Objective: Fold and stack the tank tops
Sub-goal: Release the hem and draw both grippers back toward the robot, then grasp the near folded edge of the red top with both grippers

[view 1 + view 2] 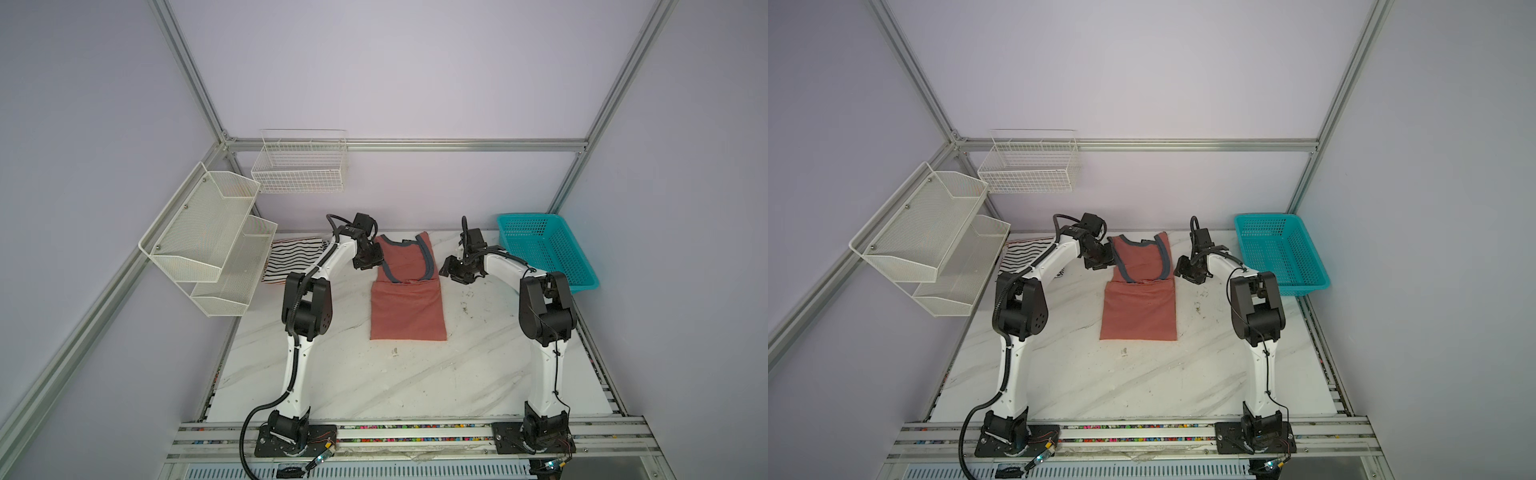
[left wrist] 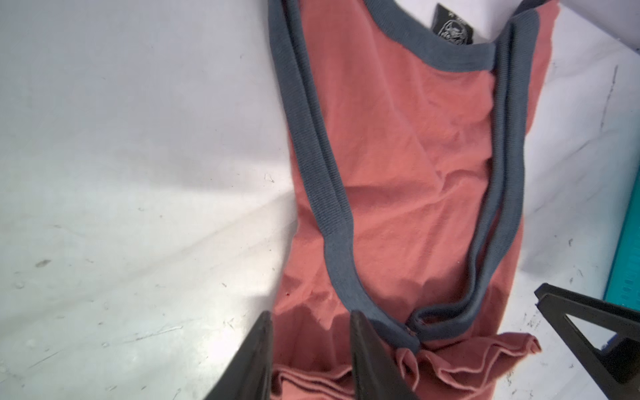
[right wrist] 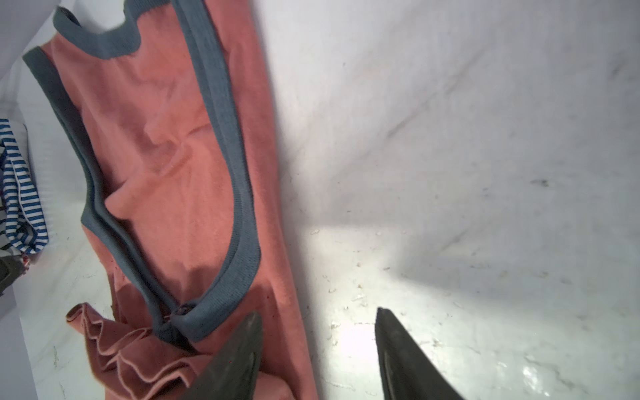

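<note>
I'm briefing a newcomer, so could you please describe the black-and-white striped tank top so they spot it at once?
Look at the white marble table, then its far left corner, under the white mesh shelf. The black-and-white striped tank top lies there, partly hidden by the left arm. Its wavy black lines set it apart from the unstriped salmon-red tank top lying mid-table.

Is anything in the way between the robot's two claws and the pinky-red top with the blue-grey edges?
No, nothing visible. The left gripper and right gripper hang open right at the sides of the salmon-red cloth tank top; only bare white marble table lies nearby.
</note>
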### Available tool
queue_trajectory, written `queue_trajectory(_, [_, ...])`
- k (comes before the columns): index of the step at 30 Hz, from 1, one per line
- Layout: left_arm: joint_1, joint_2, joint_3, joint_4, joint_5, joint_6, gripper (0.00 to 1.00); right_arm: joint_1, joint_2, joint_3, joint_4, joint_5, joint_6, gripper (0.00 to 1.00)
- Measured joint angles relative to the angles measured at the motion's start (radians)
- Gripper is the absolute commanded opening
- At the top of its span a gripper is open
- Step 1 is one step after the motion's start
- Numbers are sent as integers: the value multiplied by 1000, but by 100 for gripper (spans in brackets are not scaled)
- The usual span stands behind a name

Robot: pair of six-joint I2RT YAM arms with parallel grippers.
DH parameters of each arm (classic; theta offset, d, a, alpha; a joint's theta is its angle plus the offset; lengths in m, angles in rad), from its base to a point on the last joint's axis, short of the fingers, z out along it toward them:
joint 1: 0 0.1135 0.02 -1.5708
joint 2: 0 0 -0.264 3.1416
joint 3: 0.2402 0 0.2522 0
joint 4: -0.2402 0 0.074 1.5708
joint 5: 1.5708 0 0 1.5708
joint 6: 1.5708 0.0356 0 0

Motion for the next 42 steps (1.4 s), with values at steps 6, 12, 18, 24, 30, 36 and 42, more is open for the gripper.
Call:
queue_trajectory(6, [-16, -359, -330, 21, -38, 27, 52, 11, -219, -212, 4, 32, -14, 61])
queue_trajectory(12, [-55, -636, -654, -14, -52, 40, 55, 68, -414, -465, 6, 35, -2, 64])
queue_trajectory(18, [-128, -623, -840, -21, -32, 14, 56, 160, -461, -612, 11, 18, 32, 66])
queue_trajectory(24, [-182, -571, -915, 22, -3, -30, 55, 193, -465, -680, 42, -13, 67, 66])
queue_trajectory(30, [-183, -561, -950, 81, 10, -74, 54, 197, -485, -719, 100, -27, 104, 64])
queue_trajectory(36, [-183, -543, -975, 119, 10, -106, 52, 207, -499, -749, 134, -45, 131, 54])
queue_trajectory(42, [-183, -518, -989, 147, 8, -129, 48, 221, -515, -780, 161, -58, 153, 53])
